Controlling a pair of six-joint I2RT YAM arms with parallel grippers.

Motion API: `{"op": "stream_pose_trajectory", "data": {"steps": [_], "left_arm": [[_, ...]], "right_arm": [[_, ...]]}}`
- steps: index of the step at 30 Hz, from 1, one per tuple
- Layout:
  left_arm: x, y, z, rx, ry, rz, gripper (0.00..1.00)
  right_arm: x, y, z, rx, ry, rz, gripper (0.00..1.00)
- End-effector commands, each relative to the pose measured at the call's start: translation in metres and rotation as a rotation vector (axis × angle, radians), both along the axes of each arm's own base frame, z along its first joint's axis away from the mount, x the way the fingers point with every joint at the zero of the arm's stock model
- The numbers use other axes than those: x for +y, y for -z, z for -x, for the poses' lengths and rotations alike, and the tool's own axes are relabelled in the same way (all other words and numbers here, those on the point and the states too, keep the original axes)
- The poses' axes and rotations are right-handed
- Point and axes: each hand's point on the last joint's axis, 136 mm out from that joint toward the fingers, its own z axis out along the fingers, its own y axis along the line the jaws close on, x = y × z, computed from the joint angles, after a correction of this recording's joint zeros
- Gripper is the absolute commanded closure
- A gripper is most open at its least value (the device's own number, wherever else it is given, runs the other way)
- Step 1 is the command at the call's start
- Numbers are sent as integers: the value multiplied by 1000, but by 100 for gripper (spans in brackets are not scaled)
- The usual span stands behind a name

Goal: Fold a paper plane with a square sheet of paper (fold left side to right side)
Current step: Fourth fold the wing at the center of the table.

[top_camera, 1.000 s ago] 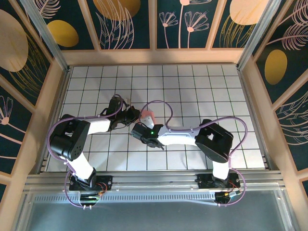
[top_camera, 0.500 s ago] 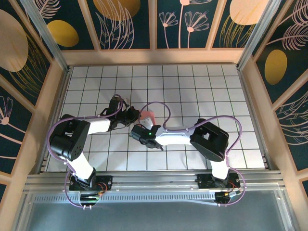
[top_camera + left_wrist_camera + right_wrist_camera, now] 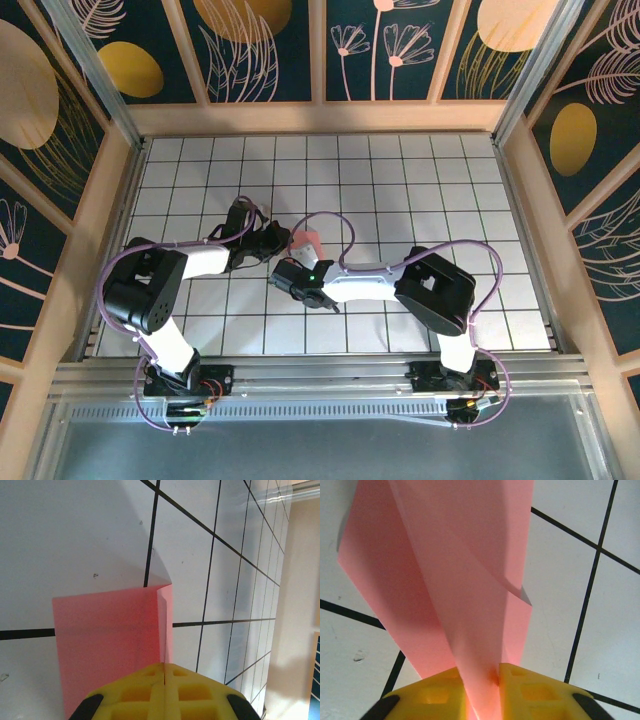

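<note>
Pink-red sheet of paper point(image 3: 445, 555), folded into layered creases, sits pinched in the closed left gripper point(image 3: 164, 669) while the right gripper point(image 3: 481, 675) closes on it.

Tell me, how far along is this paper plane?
Done: the pink paper already carries folds, with layers overlapping. In hand: the left gripper pinches it and the right gripper closes on it over the tiled table. Left: it is no pointed dart yet, so more folds seem needed.

Overhead, the pink paper point(image 3: 307, 241) seems largely hidden, its shape unclear.
</note>
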Motion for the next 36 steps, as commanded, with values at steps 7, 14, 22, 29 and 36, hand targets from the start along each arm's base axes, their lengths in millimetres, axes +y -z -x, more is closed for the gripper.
{"op": "stream_pose_trajectory", "data": {"steps": [7,14,22,29,36], "left_arm": [[0,-9,-3,-24,-2,-9,88],[35,-21,-3,-49,-51,-20,67],[80,-36,7,-87,-95,-92,58],[75,-30,26,-84,-23,-79,58],[55,-18,46,-55,59,-40,60]], "right_arm": [[-6,8,1,-7,7,46,97],[-7,13,4,36,1,6,100],[-4,7,2,135,-45,-152,100],[0,3,11,313,-98,-396,100],[-4,0,15,463,-110,-628,100]]}}
